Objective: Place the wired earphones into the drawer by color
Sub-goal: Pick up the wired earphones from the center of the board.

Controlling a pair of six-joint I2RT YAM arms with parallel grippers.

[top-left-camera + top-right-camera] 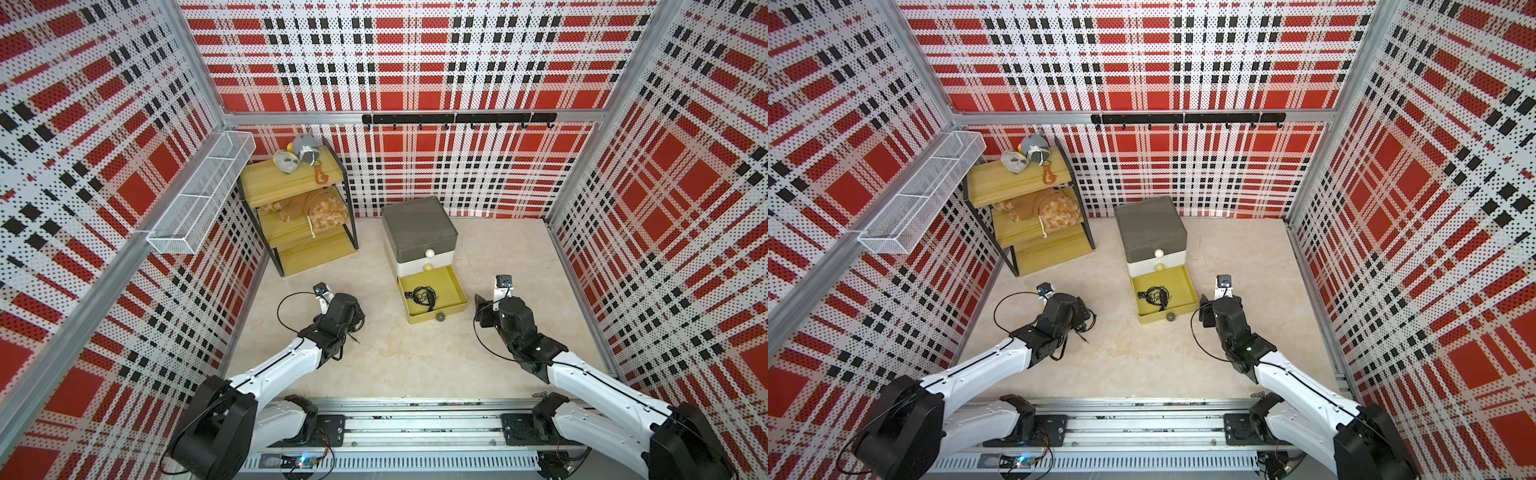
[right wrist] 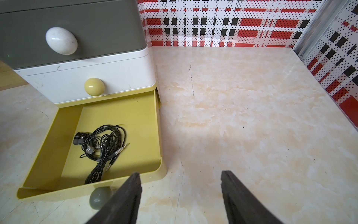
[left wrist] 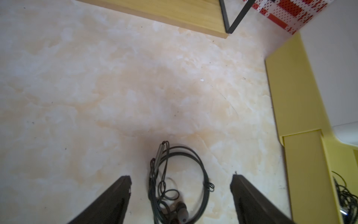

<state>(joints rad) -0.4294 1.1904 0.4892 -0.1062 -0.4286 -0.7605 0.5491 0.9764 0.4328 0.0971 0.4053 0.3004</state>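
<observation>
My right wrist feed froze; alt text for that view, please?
The mustard plastic bottom drawer of a small three-tier chest stands pulled open, holding tangled black wired earphones. The right gripper, fingers apart and empty, points at marbled tabletop beside it.

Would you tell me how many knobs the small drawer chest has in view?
3: a white knob on the grey top drawer, a yellow knob on the white middle drawer, a grey knob on the open mustard bottom drawer. None appears hidden.

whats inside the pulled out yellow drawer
Tangled black wired earphones lie in the mustard drawer, two jack plugs showing. The grey tier and white tier above are shut, contents hidden.
</observation>
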